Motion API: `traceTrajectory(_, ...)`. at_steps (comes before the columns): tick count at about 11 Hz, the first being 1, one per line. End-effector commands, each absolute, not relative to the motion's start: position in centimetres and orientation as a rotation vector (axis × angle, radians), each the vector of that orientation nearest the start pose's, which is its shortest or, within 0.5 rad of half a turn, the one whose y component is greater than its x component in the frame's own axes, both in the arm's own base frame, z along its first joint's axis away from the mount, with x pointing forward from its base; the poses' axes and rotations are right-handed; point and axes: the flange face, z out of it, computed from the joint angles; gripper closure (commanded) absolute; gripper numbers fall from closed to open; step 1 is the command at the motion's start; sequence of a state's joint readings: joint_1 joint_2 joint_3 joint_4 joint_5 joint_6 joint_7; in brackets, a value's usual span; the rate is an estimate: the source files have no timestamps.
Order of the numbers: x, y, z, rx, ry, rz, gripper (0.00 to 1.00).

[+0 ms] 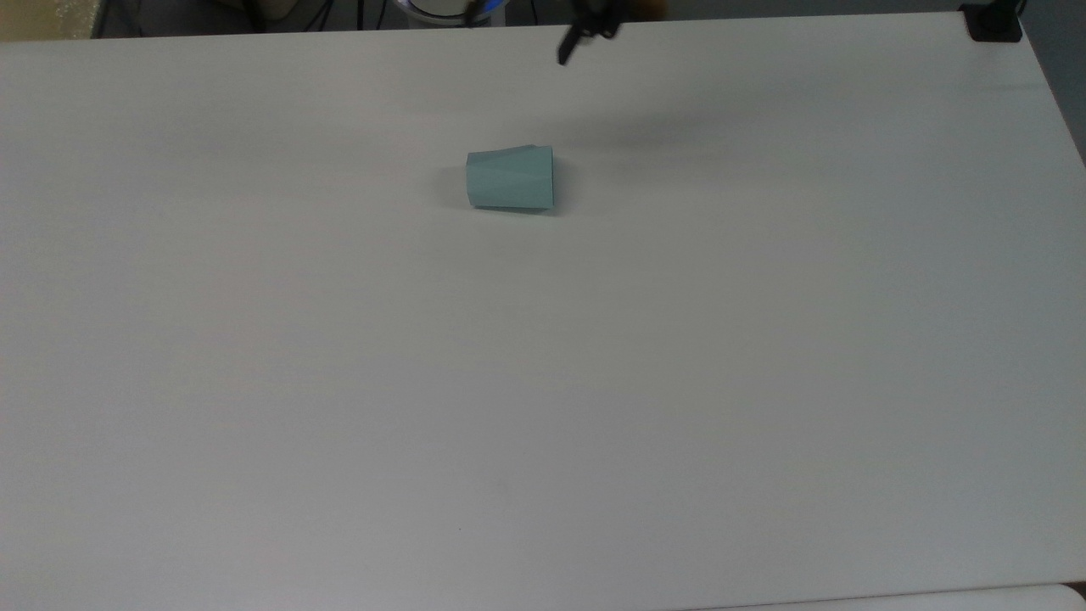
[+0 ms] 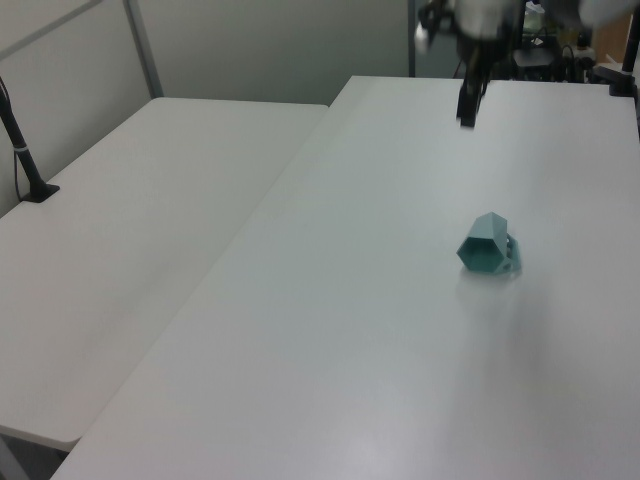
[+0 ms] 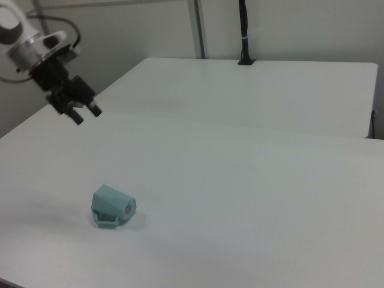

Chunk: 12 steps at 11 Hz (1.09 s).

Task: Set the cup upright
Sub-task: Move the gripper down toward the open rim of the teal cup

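The pale teal cup lies on its side on the white table. Its wider rim end points toward the top view's right. In the left view the cup shows a hexagonal end, with its loop handle at the right. In the right view the cup rests with its handle low at the front. My gripper hangs above the table's far edge, well apart from the cup. It reaches down from the top of the left view. In the right view the gripper is open, with nothing between its fingers.
A second white table adjoins this one. A black clamped post stands on it, and the same post rises at the back of the right view. A black clamp sits at the top view's far right corner.
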<state>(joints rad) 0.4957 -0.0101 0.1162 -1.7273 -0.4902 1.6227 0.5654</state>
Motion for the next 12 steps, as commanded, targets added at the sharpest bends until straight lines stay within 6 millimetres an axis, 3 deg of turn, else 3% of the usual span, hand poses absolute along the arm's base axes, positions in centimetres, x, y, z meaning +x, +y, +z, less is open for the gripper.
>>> traceTrajectory(1, 46.1, 33.6, 51.3, -3.7, -0.197, -0.462, 0.0)
traceTrajectory(4, 44.0, 38.3, 43.3, -3.869, -0.299, -0.552, 0.0)
traceTrajectory(6, 42.3, 39.9, 39.2, -3.933, -0.365, -0.627, 0.0)
traceTrajectory(9, 42.7, 39.6, 34.1, -4.012, -0.35, -0.614, 0.0)
traceTrajectory(11, 43.4, 38.1, 31.0, -4.061, -0.238, -0.621, 0.0)
traceTrajectory(12, 43.6, 37.4, 30.4, -4.074, -0.224, -0.61, 0.0)
